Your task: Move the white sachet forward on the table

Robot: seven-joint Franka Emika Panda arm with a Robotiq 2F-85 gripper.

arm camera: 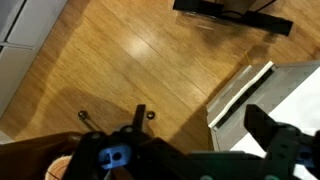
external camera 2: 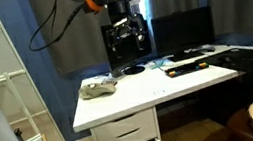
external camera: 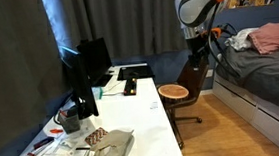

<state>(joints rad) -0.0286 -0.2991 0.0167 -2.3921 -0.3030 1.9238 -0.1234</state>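
I cannot pick out the white sachet with certainty in any view. Small pale items lie on the white desk (external camera: 148, 117) near the monitor base (external camera 2: 132, 70), too small to tell apart. My gripper (external camera: 195, 42) hangs high above the desk's edge, over the chair side, and also shows in front of the monitor in an exterior view (external camera 2: 127, 38). In the wrist view the gripper (arm camera: 200, 120) is open and empty, looking down on wooden floor with the desk's white corner (arm camera: 295, 95) at the right.
A black monitor (external camera: 84, 72) stands at the back of the desk. A grey cloth bundle (external camera 2: 97, 87) and a black and orange object (external camera 2: 182, 69) lie on it. A brown swivel chair (external camera: 174, 90) stands beside the desk, with drawers (external camera 2: 126, 136) below and a bed (external camera: 264, 68) behind.
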